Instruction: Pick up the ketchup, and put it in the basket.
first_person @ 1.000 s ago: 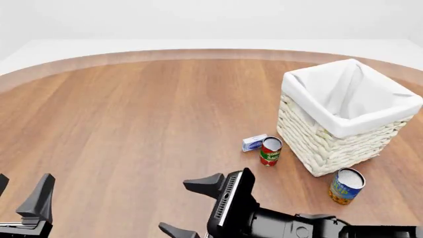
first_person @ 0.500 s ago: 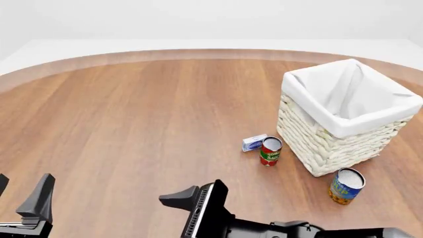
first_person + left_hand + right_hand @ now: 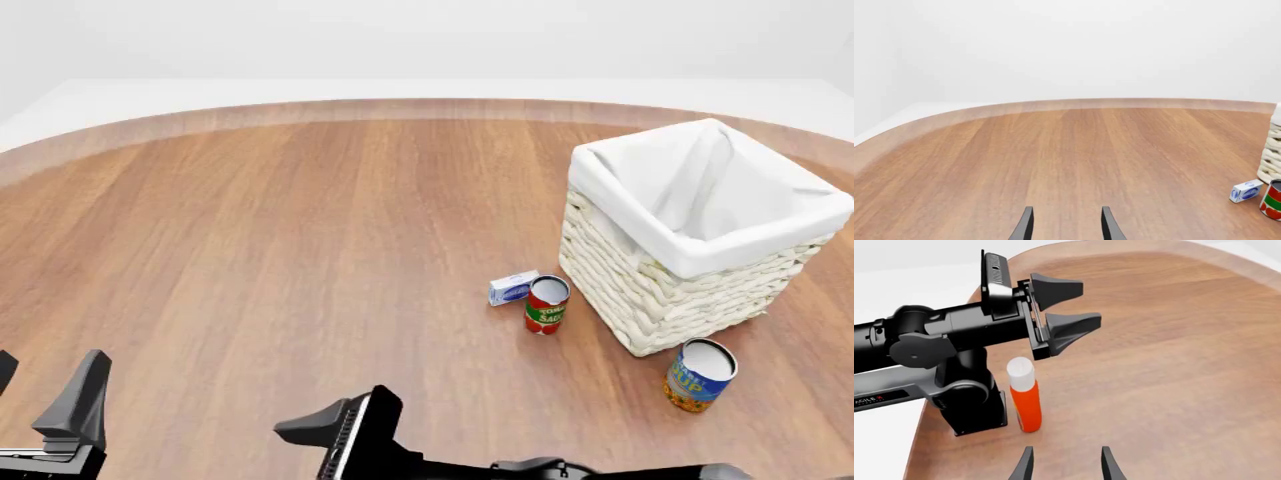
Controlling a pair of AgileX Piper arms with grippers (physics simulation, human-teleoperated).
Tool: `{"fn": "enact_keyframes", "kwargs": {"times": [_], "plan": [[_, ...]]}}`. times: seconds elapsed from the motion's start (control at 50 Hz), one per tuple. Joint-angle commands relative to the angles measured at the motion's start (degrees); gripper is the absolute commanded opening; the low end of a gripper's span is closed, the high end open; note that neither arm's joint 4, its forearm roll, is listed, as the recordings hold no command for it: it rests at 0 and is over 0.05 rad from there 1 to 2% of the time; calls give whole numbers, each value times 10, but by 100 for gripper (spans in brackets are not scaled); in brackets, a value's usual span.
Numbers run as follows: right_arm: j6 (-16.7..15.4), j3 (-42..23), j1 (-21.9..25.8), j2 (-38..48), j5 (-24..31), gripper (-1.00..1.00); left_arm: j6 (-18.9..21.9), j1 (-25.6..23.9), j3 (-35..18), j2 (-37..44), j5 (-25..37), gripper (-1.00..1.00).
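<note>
Lower centre of right wrist view: red-orange white-capped ketchup bottle (image 3: 1025, 396) upright on wooden worktop (image 3: 294, 250), beside left arm base. Right fingers (image 3: 1063, 465) and left fingers (image 3: 1065, 225) open, empty. Cream wicker basket (image 3: 667, 290) right of front view.

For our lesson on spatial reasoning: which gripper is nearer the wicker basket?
Right. The right gripper sits at the near edge, left of the wicker basket; the left gripper is farther left again.

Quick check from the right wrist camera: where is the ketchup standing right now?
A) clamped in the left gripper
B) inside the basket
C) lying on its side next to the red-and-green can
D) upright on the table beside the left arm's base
D: the right wrist view shows the ketchup upright on the table, next to the left arm's base, below the open left gripper.
</note>
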Motion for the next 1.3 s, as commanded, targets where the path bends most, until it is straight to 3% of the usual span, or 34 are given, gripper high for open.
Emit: {"fn": "enact_keyframes", "kwargs": {"times": [0.02, 0.58, 1.3], "plan": [[5, -25, 14, 29, 4, 100, 0, 0, 0, 0, 0, 100], [46, -66, 49, 76, -1, 100, 0, 0, 0, 0, 0, 100], [61, -93, 65, 87, 3, 100, 0, 0, 0, 0, 0, 100]]}}
